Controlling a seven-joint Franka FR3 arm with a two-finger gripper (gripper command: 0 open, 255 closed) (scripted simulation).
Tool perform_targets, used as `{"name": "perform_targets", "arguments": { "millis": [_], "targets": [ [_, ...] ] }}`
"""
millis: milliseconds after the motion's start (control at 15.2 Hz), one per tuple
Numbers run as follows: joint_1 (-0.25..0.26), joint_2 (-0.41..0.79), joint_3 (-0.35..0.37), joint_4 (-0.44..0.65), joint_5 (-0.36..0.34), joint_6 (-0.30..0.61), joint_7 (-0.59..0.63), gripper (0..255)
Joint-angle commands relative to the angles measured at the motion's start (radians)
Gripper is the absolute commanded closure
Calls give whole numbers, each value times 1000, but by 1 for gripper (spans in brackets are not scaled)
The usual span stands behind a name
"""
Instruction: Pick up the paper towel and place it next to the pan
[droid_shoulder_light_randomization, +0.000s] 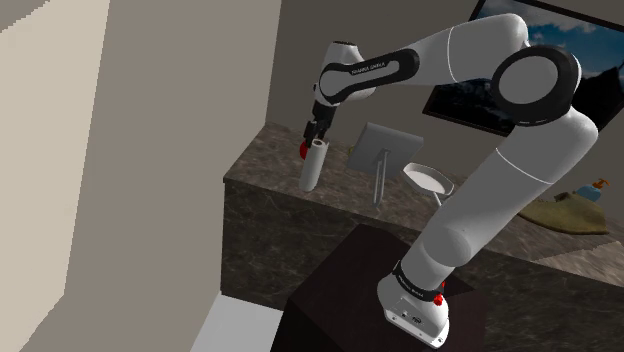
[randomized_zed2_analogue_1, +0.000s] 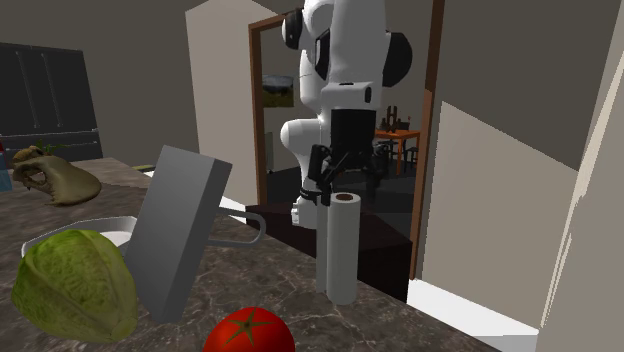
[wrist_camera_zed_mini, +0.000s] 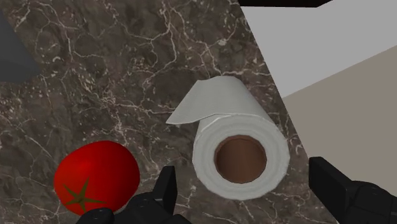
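A white paper towel roll (randomized_zed2_analogue_1: 340, 250) stands upright near the edge of a dark marble counter (randomized_zed2_analogue_1: 420, 330), its brown core (wrist_camera_zed_mini: 240, 157) facing the wrist camera. My black gripper (randomized_zed2_analogue_1: 337, 187) hangs just above the roll's top, open. Its fingers (wrist_camera_zed_mini: 167, 188) stand on either side of the roll (wrist_camera_zed_mini: 240, 153) without touching it. From the shoulder camera the gripper (droid_shoulder_light_randomization: 316, 133) sits over the roll (droid_shoulder_light_randomization: 314, 166). The pale pan (droid_shoulder_light_randomization: 427, 179) lies farther along the counter, past a grey slab (droid_shoulder_light_randomization: 378, 150). In the second exterior view the pan (randomized_zed2_analogue_1: 108, 223) is half hidden behind that slab (randomized_zed2_analogue_1: 182, 228).
A red tomato (wrist_camera_zed_mini: 95, 178) lies close beside the roll, also seen as a tomato (randomized_zed2_analogue_1: 250, 332) at the front. A green cabbage (randomized_zed2_analogue_1: 70, 285) sits in front of the pan. The counter's edge (wrist_camera_zed_mini: 280, 95) drops to the floor right by the roll. My dark stand (droid_shoulder_light_randomization: 360, 290) is below.
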Motion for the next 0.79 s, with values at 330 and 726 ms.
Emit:
{"name": "perform_targets", "arguments": {
  "millis": [330,726],
  "targets": [
    [-2,32,-3,-28,2,60,-3,0],
    [-2,32,-3,-27,2,60,-3,255]
  ]
}}
